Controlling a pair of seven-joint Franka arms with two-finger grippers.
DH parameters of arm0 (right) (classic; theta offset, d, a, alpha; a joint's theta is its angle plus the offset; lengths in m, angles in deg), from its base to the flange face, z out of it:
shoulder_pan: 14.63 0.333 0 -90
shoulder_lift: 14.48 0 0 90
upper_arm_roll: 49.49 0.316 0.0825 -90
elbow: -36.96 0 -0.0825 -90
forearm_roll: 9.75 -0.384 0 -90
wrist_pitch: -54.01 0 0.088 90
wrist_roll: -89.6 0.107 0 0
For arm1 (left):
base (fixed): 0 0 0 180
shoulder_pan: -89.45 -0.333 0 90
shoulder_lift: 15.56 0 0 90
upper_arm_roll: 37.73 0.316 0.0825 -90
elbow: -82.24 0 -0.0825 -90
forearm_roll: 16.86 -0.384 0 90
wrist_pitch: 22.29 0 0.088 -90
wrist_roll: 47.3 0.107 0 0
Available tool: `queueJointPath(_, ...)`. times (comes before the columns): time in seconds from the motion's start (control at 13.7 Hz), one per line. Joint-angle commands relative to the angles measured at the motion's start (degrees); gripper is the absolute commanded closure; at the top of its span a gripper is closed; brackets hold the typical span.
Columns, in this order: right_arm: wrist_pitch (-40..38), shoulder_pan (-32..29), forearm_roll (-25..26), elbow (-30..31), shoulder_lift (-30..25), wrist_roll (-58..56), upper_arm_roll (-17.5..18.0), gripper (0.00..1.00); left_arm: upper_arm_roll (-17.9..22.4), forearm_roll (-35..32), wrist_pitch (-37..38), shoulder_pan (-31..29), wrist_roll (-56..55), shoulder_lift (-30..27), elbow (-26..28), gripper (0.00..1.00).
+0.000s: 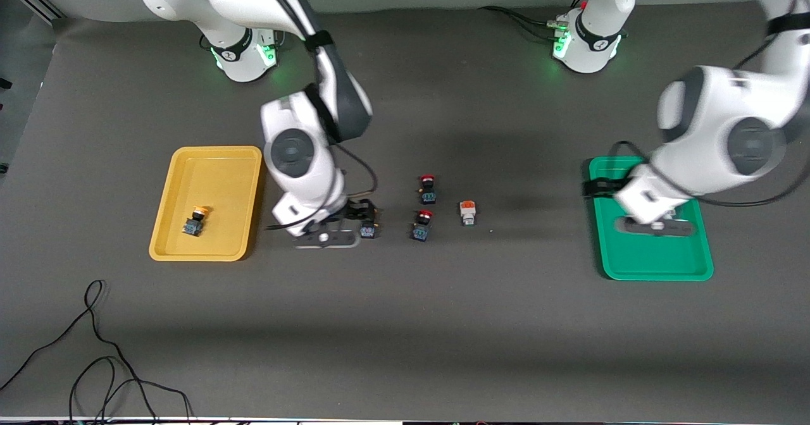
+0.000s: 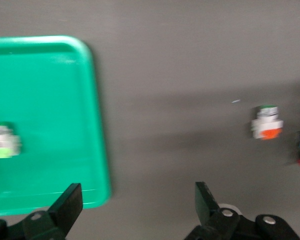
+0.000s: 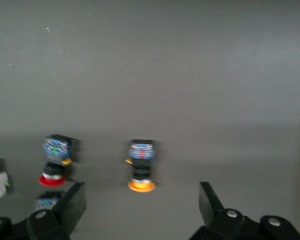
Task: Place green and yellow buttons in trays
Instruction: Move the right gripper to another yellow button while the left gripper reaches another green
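Two grippers are standing with jaws wide and holding nothing. The left gripper (image 1: 655, 226) is hovering over the shallow green plastic tray (image 1: 658, 264), where a white-bodied green-capped button (image 2: 2, 141) is lying. The right gripper (image 1: 326, 235) is hanging by a black-bodied yellow-capped button (image 3: 141, 169) on the tabletop (image 1: 405, 324), beside the yellow tray (image 1: 215, 172).

The grey table (image 1: 405, 324) carries two trays (image 1: 205, 203), loose buttons (image 1: 467, 212), cables (image 1: 95, 362).
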Motion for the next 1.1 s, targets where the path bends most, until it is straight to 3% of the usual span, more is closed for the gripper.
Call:
queueJointPath(0.0,6.6,0.4,0.6,-0.2,5.3,3.5,1.6,0.00,0.6,0.9,-5.6,8.4,-10.3,6.5,-3.7,0.00)
queueJointPath(0.22,16.0,2.4,0.3,2.4,10.3,6.1,1.8,0.00,0.6,0.9,-15.8,13.4,-13.0,13.2,-3.7,0.00)
queueJointPath(0.44,17.3,2.2,-1.1,3.4,10.7,6.0,2.9,0.00,0.6,0.2,-23.7,15.7,-15.2,19.3,-3.7,0.00)
queueJointPath(0.58,17.2,2.1,-1.1,4.3,10.3,6.0,2.9,0.01,0.6,0.0,-24.9,16.3,-15.2,21.2,-3.7,0.00)
queueJointPath(0.73,17.3,1.7,-1.1,4.8,10.2,5.8,2.9,0.10,0.7,0.0,-25.0,16.6,-15.2,22.8,-3.6,0.00)
queueJointPath(1.02,17.7,1.7,-1.2,5.4,10.2,5.5,3.0,0.38,1.3,-0.2,-25.0,18.5,-15.4,24.5,-3.3,0.00)
